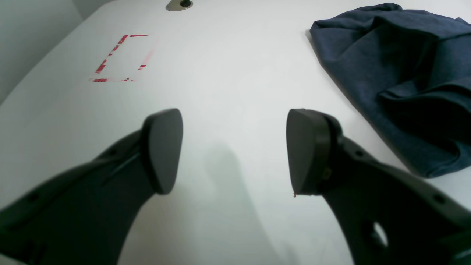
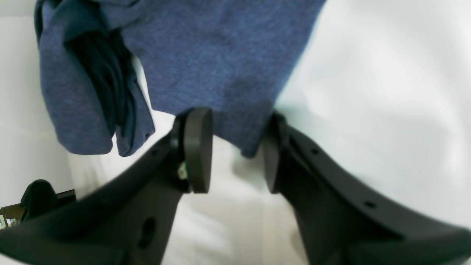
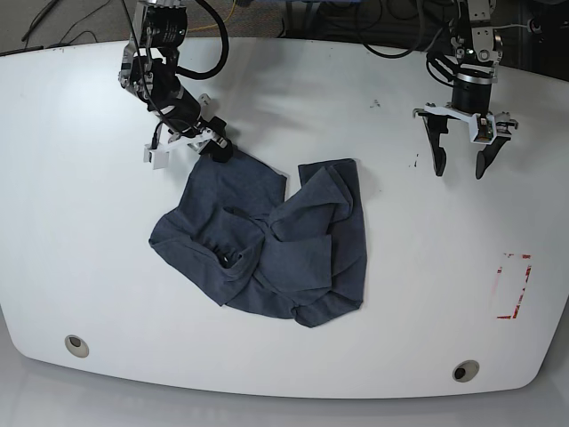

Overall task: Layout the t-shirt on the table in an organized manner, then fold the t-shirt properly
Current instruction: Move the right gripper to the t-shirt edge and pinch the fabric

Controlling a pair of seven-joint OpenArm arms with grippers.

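T-shirt (image 3: pixel 267 240): lies crumpled at the centre of the base view, folded over itself in several overlapping lobes; no lettering visible; not yet laid out.

Table (image 3: pixel 80 222): glossy white; wide bare surface left, right and below the garment.

Right gripper (image 2: pixel 235 154): upper left of the base view, at the garment's upper-left corner. In the right wrist view the jaws stand part-way apart with a hem corner lying between them; one pad (image 2: pixel 198 154) sits at the cloth's edge. Whether the fabric is pinched, I cannot tell.

Left gripper (image 1: pixel 233 151): upper right of the base view, pointing down over bare table, jaws spread wide, holding nothing, well apart from the shirt.

Risk, slip: judged likely if the right jaws close on only the hem tip; the corner would pull free on the first drag.

Risk, bunching: judged possible if one corner is pulled alone; the overlapped lobes may drag along as a lump instead of opening.

Risk, pad scrape: a low approach could press the pads onto the tabletop.

Edges: the upper table edge is near the right gripper; pulling that way leaves little room.

Open room: ample toward the lower left; right side free up to the red tape outline (image 3: pixel 514 286) and the grommet (image 3: pixel 461 371).
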